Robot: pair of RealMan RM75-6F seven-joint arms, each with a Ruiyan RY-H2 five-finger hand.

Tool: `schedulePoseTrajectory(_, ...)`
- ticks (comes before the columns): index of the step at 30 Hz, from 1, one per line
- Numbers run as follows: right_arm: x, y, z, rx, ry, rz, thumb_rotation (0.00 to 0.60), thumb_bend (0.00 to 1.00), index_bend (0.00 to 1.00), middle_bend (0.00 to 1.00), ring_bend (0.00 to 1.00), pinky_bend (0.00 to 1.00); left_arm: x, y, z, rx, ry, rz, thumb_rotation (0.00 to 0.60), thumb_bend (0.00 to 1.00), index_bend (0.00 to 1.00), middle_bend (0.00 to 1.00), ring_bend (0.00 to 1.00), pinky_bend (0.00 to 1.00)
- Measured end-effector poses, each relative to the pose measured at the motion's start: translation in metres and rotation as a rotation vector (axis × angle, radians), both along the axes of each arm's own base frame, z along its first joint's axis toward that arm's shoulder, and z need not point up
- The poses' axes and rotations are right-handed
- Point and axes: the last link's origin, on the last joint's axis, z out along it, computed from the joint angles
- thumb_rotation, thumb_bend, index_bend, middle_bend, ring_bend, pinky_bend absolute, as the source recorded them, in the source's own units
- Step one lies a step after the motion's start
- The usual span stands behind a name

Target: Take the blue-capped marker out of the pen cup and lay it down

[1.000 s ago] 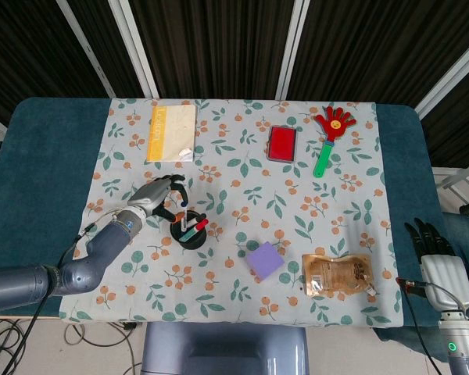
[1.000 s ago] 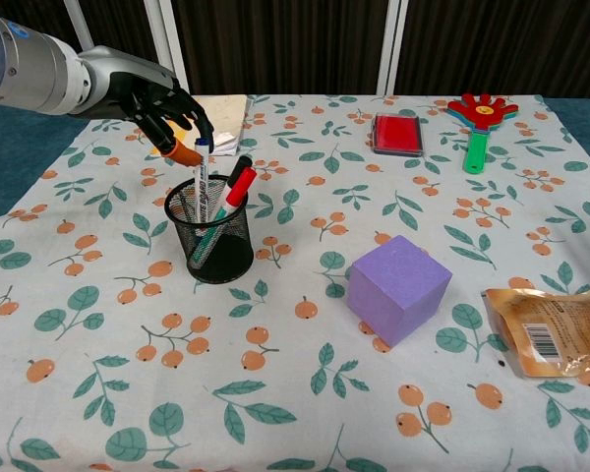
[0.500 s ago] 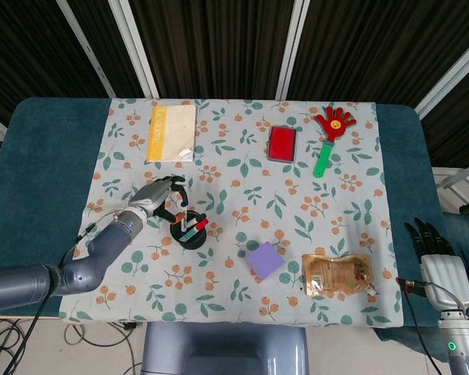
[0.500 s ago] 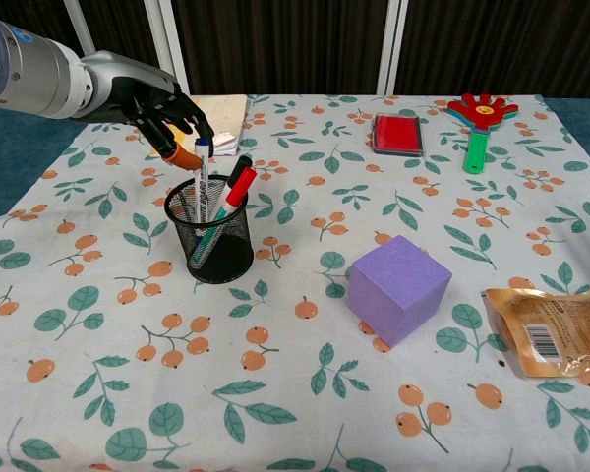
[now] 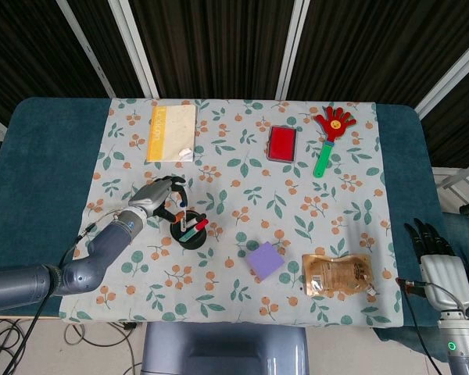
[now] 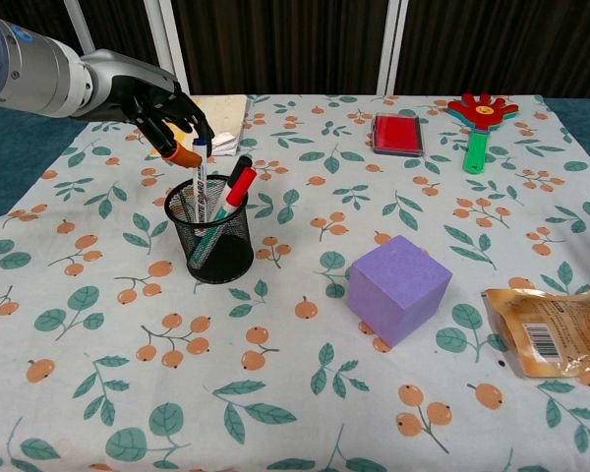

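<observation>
A black mesh pen cup [image 6: 214, 246] stands on the left half of the floral cloth and also appears in the head view as the pen cup [image 5: 189, 233]. Upright in it is the blue-capped marker [image 6: 200, 169], beside a red-capped and a black-capped marker [image 6: 238, 183]. My left hand [image 6: 149, 98] reaches in from the left, above the cup. Its thumb and a finger pinch the blue cap. From above, the left hand [image 5: 159, 195] sits just left of the cup. My right hand [image 5: 434, 251] hangs off the table's lower right, fingers spread, holding nothing.
A purple cube [image 6: 398, 287] stands right of the cup, and a brown snack pouch [image 6: 553, 330] lies at the right edge. At the back are a yellow notebook [image 5: 171, 133], a red pad [image 6: 397, 135] and a red hand clapper [image 6: 480, 123].
The left hand's fingers have closed in a little on the blue cap, and the marker's top has tipped slightly left. The right hand has not moved.
</observation>
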Motion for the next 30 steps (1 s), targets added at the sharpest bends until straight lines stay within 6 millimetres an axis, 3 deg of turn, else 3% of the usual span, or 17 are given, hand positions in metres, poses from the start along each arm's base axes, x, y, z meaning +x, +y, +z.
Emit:
schedulePoseTrajectory(19, -0.001, 0.000, 0.000, -0.001, -0.001, -0.003, 0.600, 0.05, 0.07, 0.00, 0.03, 0.19, 0.000, 0.000, 0.001, 0.009, 0.002, 0.008, 0.600, 0.44, 0.57, 0.15, 0.00, 0.00)
schedulePoseTrajectory(30, -0.001, 0.000, 0.001, -0.001, -0.002, -0.008, 0.600, 0.05, 0.07, 0.00, 0.03, 0.19, 0.015, -0.008, 0.015, 0.005, -0.032, -0.008, 0.600, 0.44, 0.57, 0.15, 0.00, 0.00)
